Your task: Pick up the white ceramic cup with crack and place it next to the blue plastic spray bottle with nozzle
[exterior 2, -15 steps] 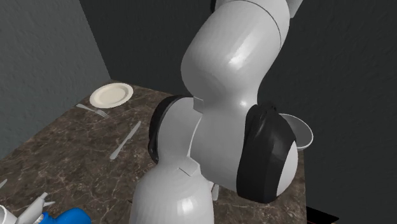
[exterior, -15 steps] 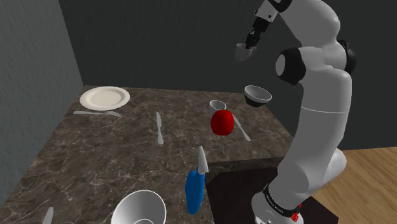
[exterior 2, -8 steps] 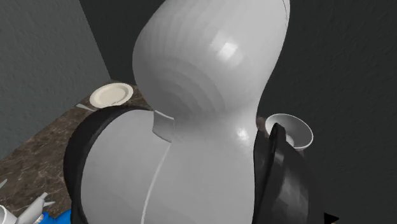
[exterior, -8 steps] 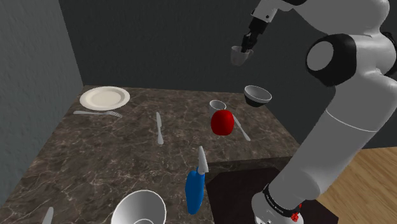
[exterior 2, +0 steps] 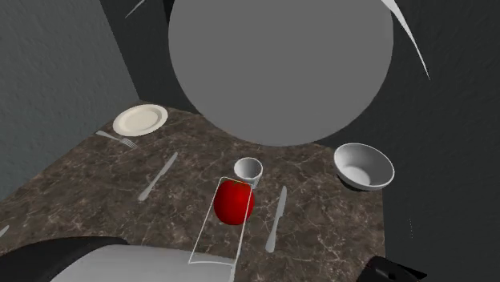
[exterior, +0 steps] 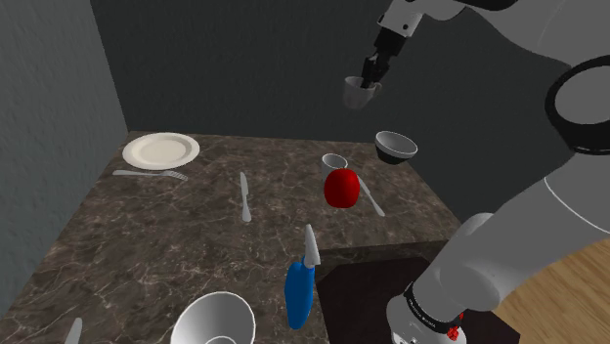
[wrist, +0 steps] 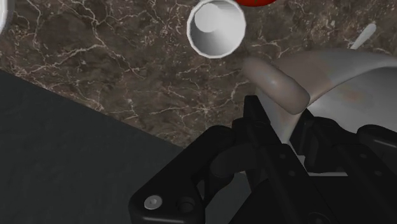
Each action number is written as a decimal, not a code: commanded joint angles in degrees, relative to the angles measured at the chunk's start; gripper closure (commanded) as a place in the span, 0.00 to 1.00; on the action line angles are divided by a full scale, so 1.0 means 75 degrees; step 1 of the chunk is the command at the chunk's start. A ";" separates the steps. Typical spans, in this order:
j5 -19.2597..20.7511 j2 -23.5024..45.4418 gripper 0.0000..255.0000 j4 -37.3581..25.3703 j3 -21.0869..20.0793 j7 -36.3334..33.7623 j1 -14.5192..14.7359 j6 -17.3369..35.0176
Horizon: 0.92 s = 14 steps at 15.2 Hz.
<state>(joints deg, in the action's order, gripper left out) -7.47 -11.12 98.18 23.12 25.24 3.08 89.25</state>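
Cup (exterior: 359, 94), pale grey, hangs high above the dark marble table (exterior: 176, 235), its rim pinched between the jaws of the black gripper (exterior: 370, 82); the blue spray bottle (exterior: 299, 291) sits well apart, near the table's front edge.

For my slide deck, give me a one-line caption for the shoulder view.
Gripper holds a pale cup aloft above the table, far from the blue spray bottle.

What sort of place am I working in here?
Likely a kitchen or dining corner: a dark marble-patterned countertop set with a round cream plate, a silver fork and a white round bowl, plus wood-plank flooring.
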 commanded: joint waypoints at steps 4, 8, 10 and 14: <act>0.0222 -0.1044 1.00 0.1075 -0.0731 -0.1030 0.0255 0.0241; 0.0220 -0.1678 1.00 0.1723 -0.1318 -0.1795 0.0420 0.0371; 0.0179 -0.1946 1.00 0.1992 -0.1613 -0.2168 0.0503 0.0424; 0.0036 -0.2385 1.00 0.2423 -0.2203 -0.2907 0.0683 0.0520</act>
<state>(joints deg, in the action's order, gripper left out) -6.96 -28.21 115.86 7.57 4.76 7.92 93.26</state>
